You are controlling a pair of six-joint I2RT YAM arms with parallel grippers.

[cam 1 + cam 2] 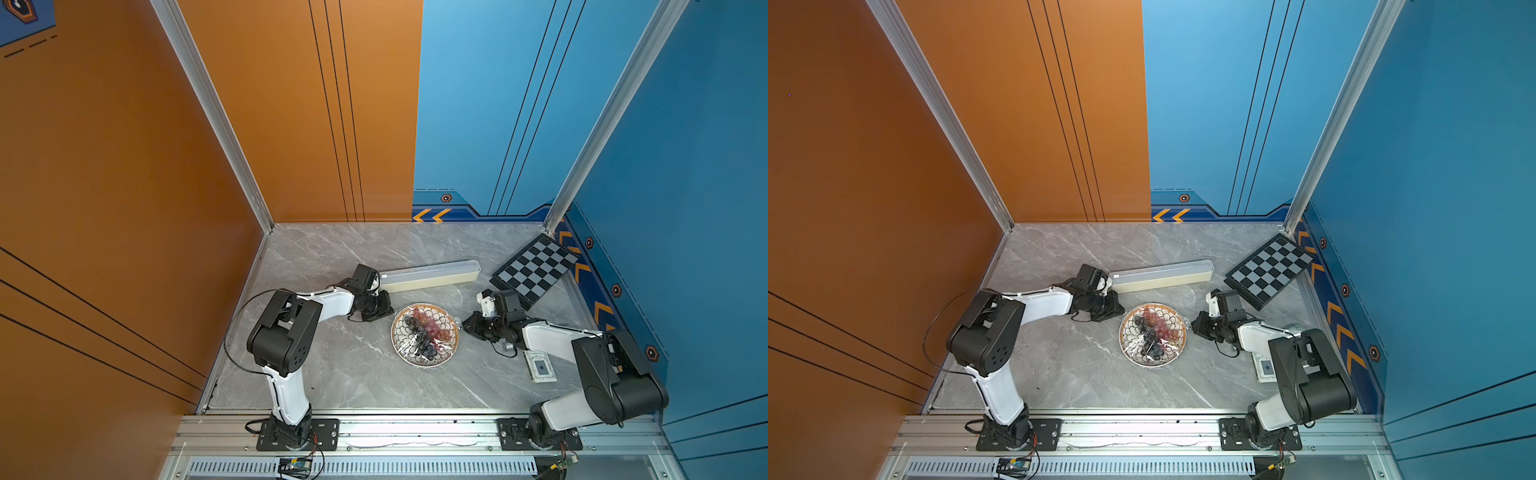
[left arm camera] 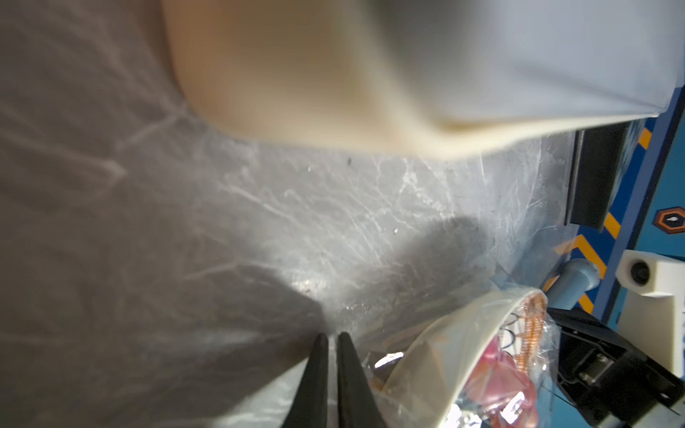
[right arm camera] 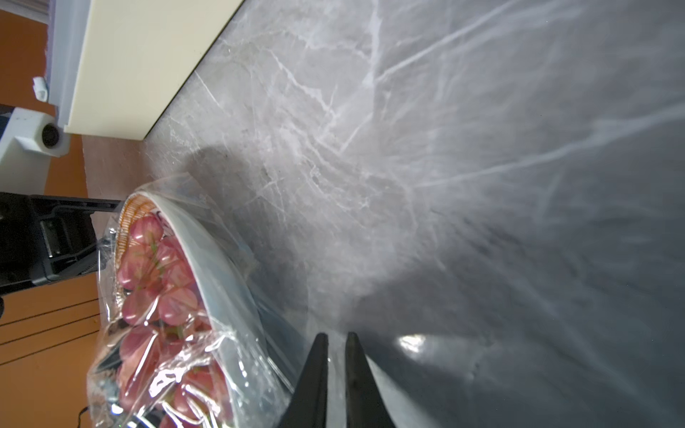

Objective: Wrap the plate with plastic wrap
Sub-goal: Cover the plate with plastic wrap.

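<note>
The plate holds red and dark grapes at the middle of the marble table. Crinkly plastic wrap lies over the grapes and down the plate's sides. The cream dispenser box lies behind it. My left gripper is low at the plate's left edge, its jaws a narrow gap apart with nothing seen between them. My right gripper is low at the plate's right edge, its jaws slightly apart and empty, with the film's edge beside them.
A chessboard leans at the back right by the blue wall. A grey cylinder and a small white card box lie under the right arm. Orange wall on the left, an aluminium rail along the front.
</note>
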